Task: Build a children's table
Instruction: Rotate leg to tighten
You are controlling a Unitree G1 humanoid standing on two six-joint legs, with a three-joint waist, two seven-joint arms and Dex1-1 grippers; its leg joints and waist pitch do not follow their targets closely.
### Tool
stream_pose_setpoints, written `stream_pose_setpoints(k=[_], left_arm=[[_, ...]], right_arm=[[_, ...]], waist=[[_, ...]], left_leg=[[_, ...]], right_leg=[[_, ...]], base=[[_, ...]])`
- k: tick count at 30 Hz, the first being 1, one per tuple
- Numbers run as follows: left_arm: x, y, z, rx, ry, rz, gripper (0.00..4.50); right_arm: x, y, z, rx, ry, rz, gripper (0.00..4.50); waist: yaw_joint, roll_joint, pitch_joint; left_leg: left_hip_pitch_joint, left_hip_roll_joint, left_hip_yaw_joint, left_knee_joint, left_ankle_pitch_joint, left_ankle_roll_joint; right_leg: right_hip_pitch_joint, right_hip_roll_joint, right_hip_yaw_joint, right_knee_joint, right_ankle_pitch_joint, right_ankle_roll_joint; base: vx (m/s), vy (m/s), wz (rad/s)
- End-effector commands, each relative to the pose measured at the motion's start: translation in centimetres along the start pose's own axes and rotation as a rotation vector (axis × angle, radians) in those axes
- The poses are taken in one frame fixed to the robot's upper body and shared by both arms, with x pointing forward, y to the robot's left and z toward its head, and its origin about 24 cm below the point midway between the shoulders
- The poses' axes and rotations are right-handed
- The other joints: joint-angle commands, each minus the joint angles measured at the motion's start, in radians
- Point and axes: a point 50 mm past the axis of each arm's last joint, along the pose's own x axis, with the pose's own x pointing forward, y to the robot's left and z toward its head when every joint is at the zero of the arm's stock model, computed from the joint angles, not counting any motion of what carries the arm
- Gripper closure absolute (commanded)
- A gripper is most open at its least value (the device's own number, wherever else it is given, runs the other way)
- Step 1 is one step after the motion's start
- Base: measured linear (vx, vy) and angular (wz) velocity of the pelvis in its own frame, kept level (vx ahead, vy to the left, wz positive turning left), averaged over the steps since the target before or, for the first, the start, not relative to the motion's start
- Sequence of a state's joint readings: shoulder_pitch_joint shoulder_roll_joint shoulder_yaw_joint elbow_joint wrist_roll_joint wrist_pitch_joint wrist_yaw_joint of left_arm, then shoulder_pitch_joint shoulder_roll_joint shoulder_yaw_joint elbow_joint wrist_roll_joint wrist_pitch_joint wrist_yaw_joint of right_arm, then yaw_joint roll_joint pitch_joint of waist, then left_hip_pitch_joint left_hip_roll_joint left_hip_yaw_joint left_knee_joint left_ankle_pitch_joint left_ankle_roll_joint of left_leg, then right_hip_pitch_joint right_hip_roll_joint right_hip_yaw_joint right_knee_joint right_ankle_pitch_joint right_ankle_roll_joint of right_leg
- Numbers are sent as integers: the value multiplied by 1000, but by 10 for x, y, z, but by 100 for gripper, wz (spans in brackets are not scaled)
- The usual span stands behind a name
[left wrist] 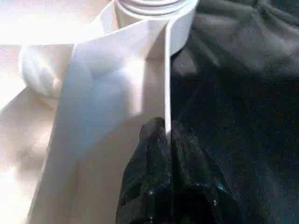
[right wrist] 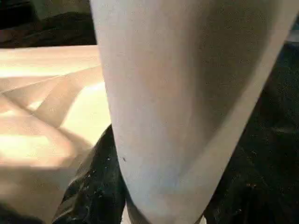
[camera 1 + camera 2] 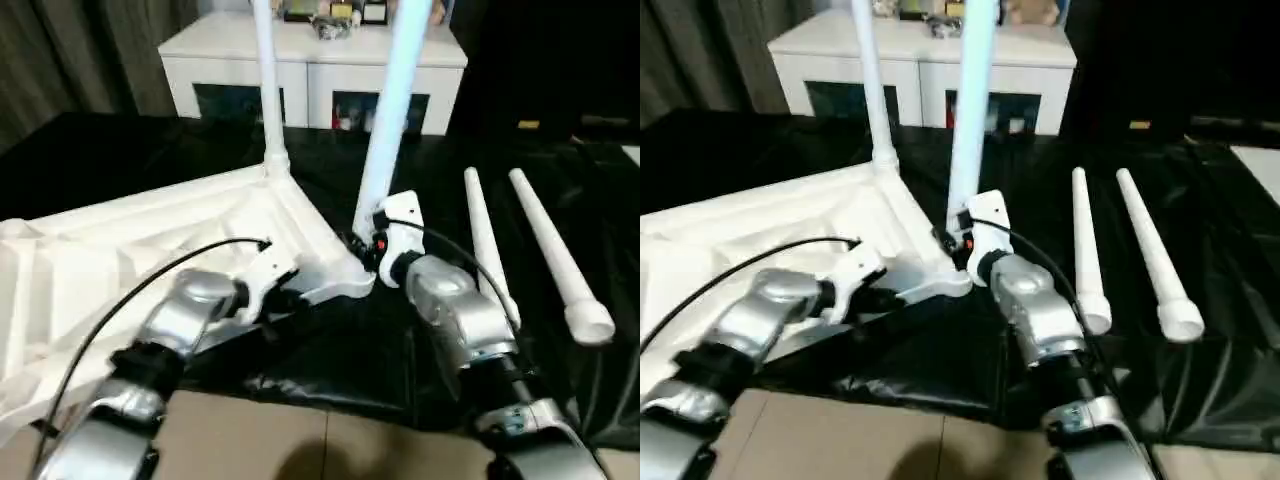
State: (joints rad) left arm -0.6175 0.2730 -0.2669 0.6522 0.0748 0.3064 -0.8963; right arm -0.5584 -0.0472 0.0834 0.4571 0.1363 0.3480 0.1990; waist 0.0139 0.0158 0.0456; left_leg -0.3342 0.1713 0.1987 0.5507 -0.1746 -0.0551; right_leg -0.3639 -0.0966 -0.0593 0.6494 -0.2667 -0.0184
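The white tabletop (image 3: 120, 260) lies upside down on the black cloth, ribs up. One leg (image 3: 266, 90) stands upright in its far corner socket. A second leg (image 3: 388, 110) stands upright at the near right corner socket (image 3: 345, 280). My right gripper (image 3: 366, 246) is shut around this leg's lower end, and the leg (image 2: 177, 107) looms close in the right wrist view beside a black finger (image 2: 91, 191). My left gripper (image 1: 167, 128) is shut on the tabletop's thin rim wall (image 1: 167, 70), just short of that corner. Two loose legs (image 3: 487, 245) (image 3: 553, 250) lie on the cloth to the right.
A white cabinet (image 3: 310, 65) with dark glass doors stands behind the table, small items on top. The black cloth (image 3: 350, 350) covers the work surface. Tan floor (image 3: 260, 440) shows at the front edge. Black cables run along both forearms.
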Motion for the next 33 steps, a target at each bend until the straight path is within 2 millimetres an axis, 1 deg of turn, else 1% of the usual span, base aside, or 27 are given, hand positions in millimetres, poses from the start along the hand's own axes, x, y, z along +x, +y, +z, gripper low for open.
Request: stream_pose_setpoints(k=[1,2,3,4,5,6,7,8,9,10,11,12,13,14,18,19,20,21,23,24,26,27,29,30,31,32,33], left_arm=[[6,2,10,-58,-30,64,450],[12,0,14,-75,-20,93,450],[22,-4,21,-90,-13,129,450],[24,-5,23,-93,-11,136,450],[29,-9,27,-96,-11,147,450],[33,-12,31,-97,-15,155,450],[35,-14,34,-99,-18,160,450],[38,-16,39,-105,-28,173,450],[40,-17,41,-109,-35,180,450],[40,-17,43,-114,-40,191,450],[40,-15,44,-120,-44,209,450],[39,-14,45,-127,-47,223,450],[39,-14,46,-129,-48,227,450],[38,-12,47,-132,-48,238,450],[37,-9,47,-146,-45,262,450],[35,-8,46,-149,-43,268,450],[34,-7,45,-151,-41,273,450],[32,-5,43,-153,-38,279,450],[31,-4,42,-152,-37,283,450],[29,-3,41,-149,-36,286,450],[28,-2,40,-142,-34,288,450],[26,-1,39,-134,-36,287,450],[24,0,38,-121,-38,284,450],[22,1,38,-113,-39,282,450],[20,2,38,-94,-47,272,450],[19,2,38,-81,-53,265,450],[17,3,37,-83,-52,263,450]], right_arm=[[-4,-9,-64,89,289,-144,267],[-2,-6,-65,120,294,-186,267],[1,-2,-67,157,314,-240,267],[2,-1,-68,164,320,-252,267],[4,0,-68,157,326,-287,267],[6,2,-68,152,328,-305,267],[7,3,-67,151,328,-322,267],[8,4,-67,168,334,-357,267],[9,5,-67,183,339,-376,267],[9,4,-67,186,339,-397,267],[10,3,-65,175,327,-420,267],[11,3,-64,168,321,-434,267],[11,3,-64,166,319,-438,267],[12,4,-63,163,315,-449,267],[16,7,-59,173,297,-456,267],[18,8,-57,173,287,-451,267],[19,9,-55,172,280,-450,267],[22,11,-51,152,252,-419,267],[24,12,-46,174,216,-395,267],[25,13,-41,212,178,-373,232],[27,14,-35,238,148,-356,197],[29,14,-28,237,111,-326,195],[30,15,-18,239,70,-282,176],[31,16,-14,241,50,-258,164],[31,16,-8,242,25,-234,164],[31,16,-4,242,10,-220,155],[31,15,0,230,-7,-197,141]], waist=[[12,-17,-12],[9,-38,-15],[35,22,-32],[19,1,-28],[16,15,-45],[9,22,-35],[7,20,-36],[6,15,-29],[4,18,-26],[1,17,-22],[-3,11,-25],[-1,18,-28],[-2,18,-32],[-2,15,-32],[4,10,-36],[8,9,-39],[10,10,-41],[9,6,-38],[7,3,-36],[8,2,-37],[8,1,-39],[11,-5,-42],[13,-2,-50],[15,-5,-59],[14,-4,-58],[14,-4,-55],[13,-1,-62]], left_leg=[[132,-7,-36,120,-452,-33],[67,-14,-49,121,-278,1],[-32,35,-102,-10,-190,-42],[-19,40,-91,-33,-278,-53],[14,46,-94,-39,-347,-73],[32,45,-76,-48,-454,-91],[33,39,-68,-55,-490,-76],[26,40,-67,-61,-513,-59],[26,41,-69,-65,-535,-60],[34,37,-72,-67,-594,-59],[44,35,-76,-65,-630,-55],[44,36,-80,-67,-628,-53],[30,38,-82,-74,-600,-49],[24,38,-81,-77,-585,-45],[17,40,-73,-80,-499,-37],[10,41,-71,-79,-454,-33],[7,44,-68,-78,-417,-33],[10,44,-64,-79,-438,-33],[13,41,-63,-77,-482,-34],[14,41,-64,-77,-492,-30],[5,41,-65,-79,-456,-21],[9,43,-59,-76,-424,-10],[3,44,-57,-72,-360,-2],[-15,47,-57,-69,-257,15],[-15,50,-52,-67,-240,36],[-12,47,-46,-65,-254,40],[-18,46,-44,-61,-225,44]], right_leg=[[-146,-133,49,-262,-948,-22],[-97,-133,76,-261,-1054,4],[25,-117,58,-173,-755,-24],[-8,-62,42,-155,-631,-18],[-17,-40,37,-132,-484,-48],[-29,-28,38,-137,-308,-110],[-15,-29,36,-143,-266,-138],[-10,-36,35,-153,-319,-131],[-10,-38,34,-157,-362,-116],[-14,-36,25,-170,-452,-76],[-17,-40,17,-181,-499,-45],[-12,-44,16,-179,-493,-38],[-2,-47,18,-177,-448,-35],[2,-48,19,-177,-428,-36],[2,-53,33,-167,-327,-75],[8,-56,36,-161,-281,-87],[8,-55,38,-155,-232,-105],[2,-52,37,-157,-248,-114],[-2,-53,38,-163,-312,-108],[-3,-58,39,-166,-356,-96],[2,-58,38,-167,-350,-85],[-2,-58,41,-168,-328,-94],[6,-59,44,-157,-248,-119],[20,-59,41,-141,-127,-143],[13,-51,36,-140,-113,-161],[6,-49,36,-144,-129,-169],[13,-53,38,-138,-104,-187]], base=[[37,-114,1],[37,-114,1],[61,11,-41],[0,0,0],[0,0,0],[-67,-16,30],[-47,-6,21],[-47,-6,21],[0,0,0],[-8,50,-2],[-8,50,-2],[0,0,0],[0,0,0],[0,0,0],[0,0,0],[0,0,0],[0,0,0],[0,0,0],[0,0,0],[0,0,0],[0,0,0],[0,0,0],[0,0,0],[0,0,0],[0,0,0],[0,0,0],[40,-51,-1]])
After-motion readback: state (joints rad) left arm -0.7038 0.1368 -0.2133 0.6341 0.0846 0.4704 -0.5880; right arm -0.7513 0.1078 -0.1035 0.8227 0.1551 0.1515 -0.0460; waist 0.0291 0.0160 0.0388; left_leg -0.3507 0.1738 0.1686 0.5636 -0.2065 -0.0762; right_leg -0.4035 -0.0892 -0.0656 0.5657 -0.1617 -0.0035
